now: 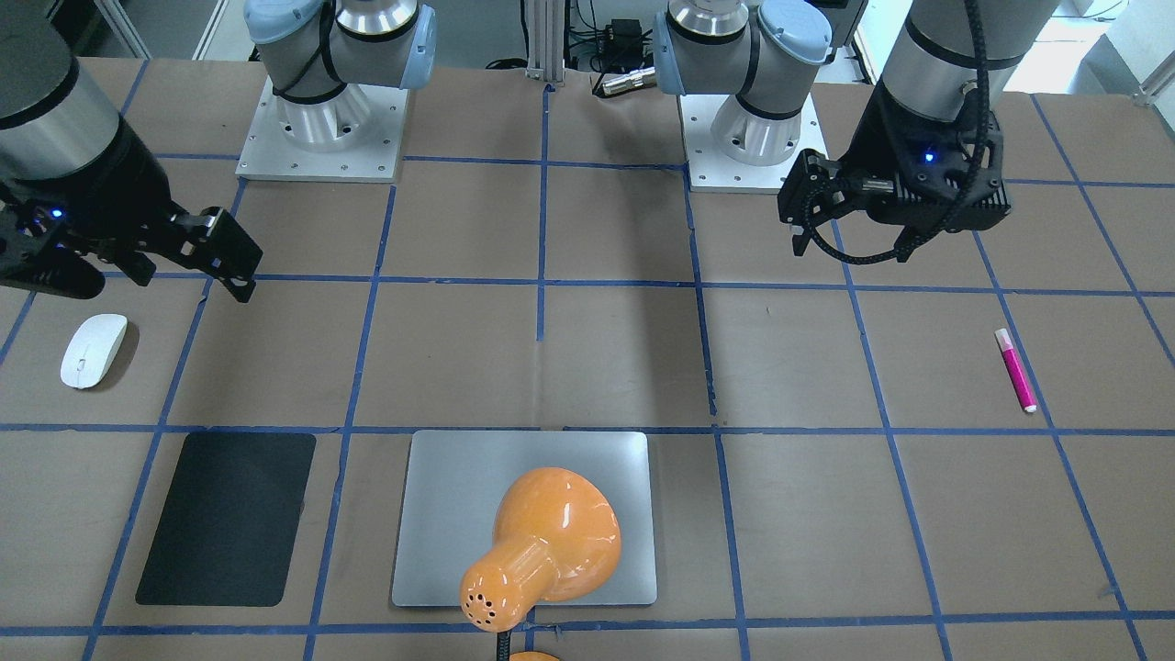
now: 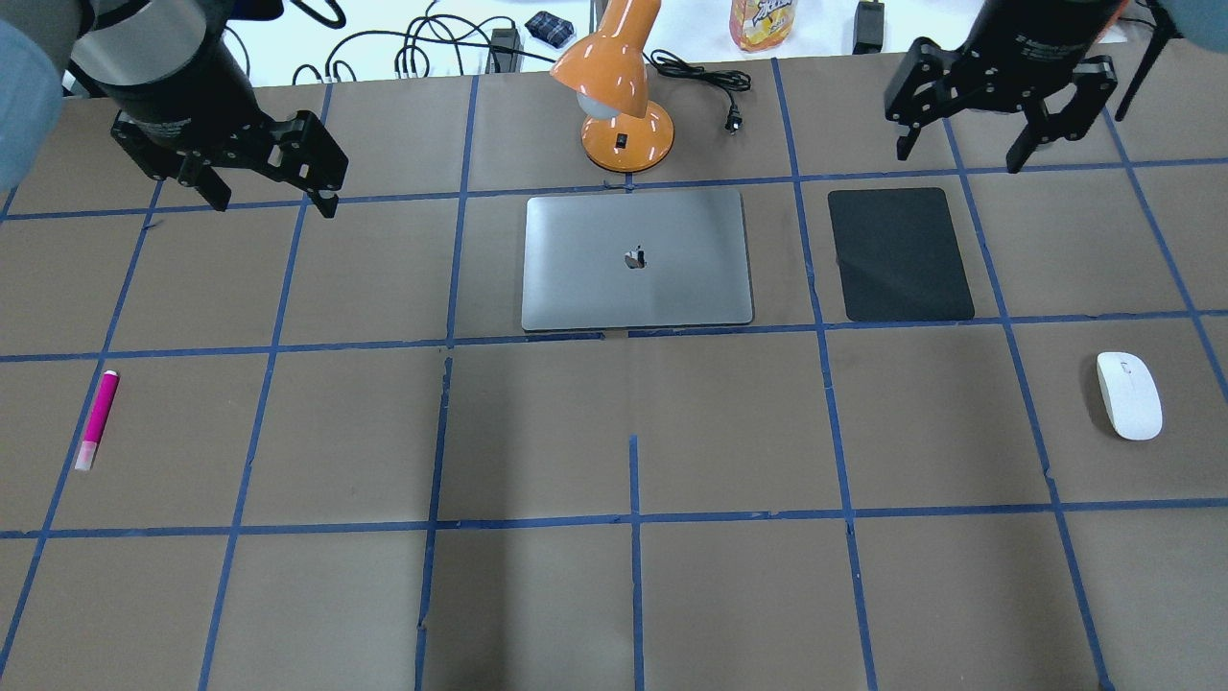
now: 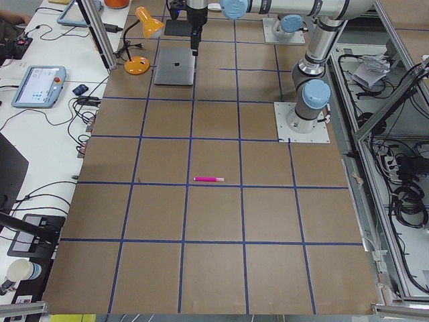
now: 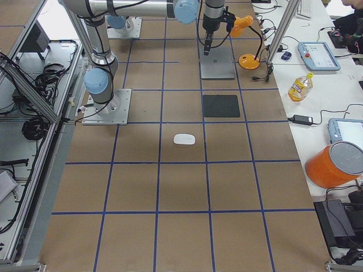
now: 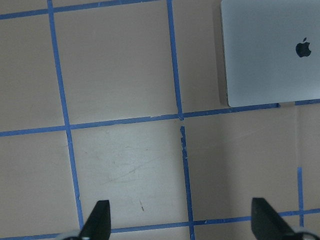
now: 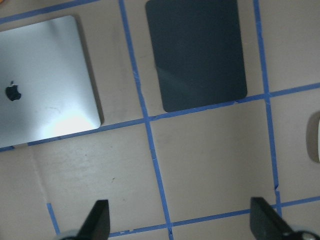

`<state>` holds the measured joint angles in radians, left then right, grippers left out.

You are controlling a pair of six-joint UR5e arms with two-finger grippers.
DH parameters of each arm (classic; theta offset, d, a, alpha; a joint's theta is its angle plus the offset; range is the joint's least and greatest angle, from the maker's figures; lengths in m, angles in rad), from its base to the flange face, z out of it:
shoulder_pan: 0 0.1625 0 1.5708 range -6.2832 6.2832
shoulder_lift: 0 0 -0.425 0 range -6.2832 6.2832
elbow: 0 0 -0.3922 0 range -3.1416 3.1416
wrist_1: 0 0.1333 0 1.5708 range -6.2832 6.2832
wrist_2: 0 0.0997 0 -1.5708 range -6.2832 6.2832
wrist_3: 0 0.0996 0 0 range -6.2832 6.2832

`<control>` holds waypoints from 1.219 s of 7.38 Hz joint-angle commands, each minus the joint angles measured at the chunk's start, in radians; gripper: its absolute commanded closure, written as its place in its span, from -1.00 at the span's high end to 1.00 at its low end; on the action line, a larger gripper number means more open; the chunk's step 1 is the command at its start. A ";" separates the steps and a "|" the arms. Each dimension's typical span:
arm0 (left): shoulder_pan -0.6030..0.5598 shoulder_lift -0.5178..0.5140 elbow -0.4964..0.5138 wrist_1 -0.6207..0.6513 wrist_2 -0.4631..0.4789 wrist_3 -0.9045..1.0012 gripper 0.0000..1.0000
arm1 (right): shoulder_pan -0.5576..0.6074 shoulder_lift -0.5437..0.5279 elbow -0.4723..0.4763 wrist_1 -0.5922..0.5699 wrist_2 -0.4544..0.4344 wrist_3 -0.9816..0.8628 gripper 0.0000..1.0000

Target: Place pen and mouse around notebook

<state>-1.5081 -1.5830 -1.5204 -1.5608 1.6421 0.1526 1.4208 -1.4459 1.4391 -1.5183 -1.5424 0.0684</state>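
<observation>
While both pieces lie well apart from their target, I judge the carries to be the main risk. Nearest on the worktop (image 2: 633, 595), the pen (image 2: 98, 419) lies flat at the far left. It is slim and round, so it could roll or slip from a pinch. The mouse (image 2: 1129, 394) sits at the far right, and its glossy dome might squirt free. Farther back, the notebook (image 2: 637, 259) lies at centre, with a black mat (image 2: 899, 254) near its right side that could be mistaken for it. An orange lamp (image 2: 619, 86) just behind could be struck. The left tool (image 2: 271, 197) and right tool (image 2: 959, 154) hover empty, fingers spread. The only containers I spot are a bottle (image 2: 763, 21) and an orange tub past the far edge, and I cannot tell their contents.
</observation>
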 commanded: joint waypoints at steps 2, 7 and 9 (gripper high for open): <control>0.192 -0.026 -0.088 0.031 0.030 0.107 1.00 | -0.236 -0.001 0.107 -0.032 -0.005 -0.247 1.00; 0.685 -0.219 -0.389 0.625 -0.047 0.593 1.00 | -0.534 0.027 0.562 -0.617 -0.053 -0.670 1.00; 0.790 -0.325 -0.400 0.688 -0.095 0.748 1.00 | -0.549 0.102 0.584 -0.661 -0.051 -0.703 1.00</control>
<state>-0.7829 -1.8435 -1.9093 -0.9240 1.5838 0.8246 0.8846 -1.3794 2.0017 -2.1395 -1.5941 -0.6093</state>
